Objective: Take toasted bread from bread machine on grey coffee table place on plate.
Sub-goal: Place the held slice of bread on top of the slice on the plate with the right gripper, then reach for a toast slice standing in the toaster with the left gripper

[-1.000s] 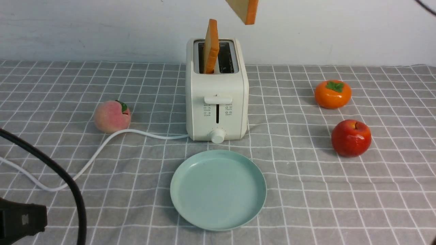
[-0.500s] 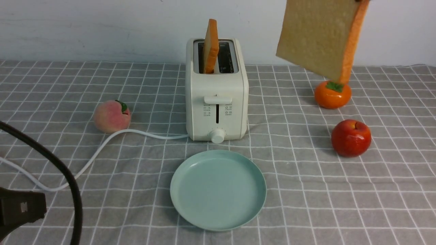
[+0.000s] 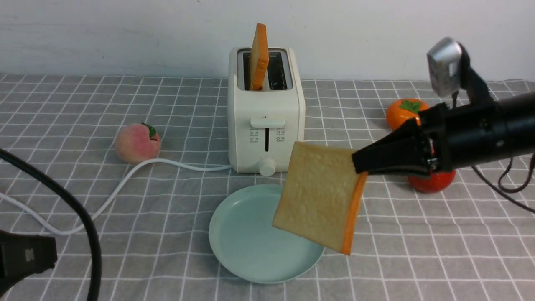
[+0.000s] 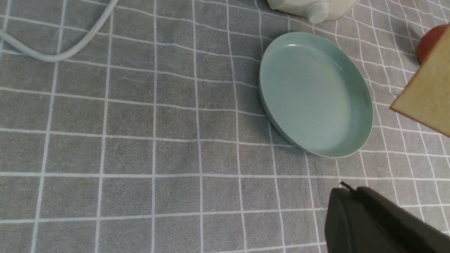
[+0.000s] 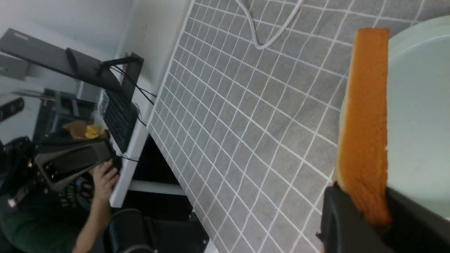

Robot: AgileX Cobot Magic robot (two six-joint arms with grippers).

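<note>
Toast slice (image 3: pixel 319 196) clamped by its corner in right pincer (image 3: pixel 358 166), tilted above plate (image 3: pixel 242 244)

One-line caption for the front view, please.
Right tool grips one toasted slice, tilted in the air near the mint-green plate; the other slice stands upright in the toaster.

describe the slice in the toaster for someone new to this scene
Find the cream-white toaster at the back of the grey checked table. The slice stands upright in its left slot. The other slice hangs tilted in the right gripper, near the plate.
</note>
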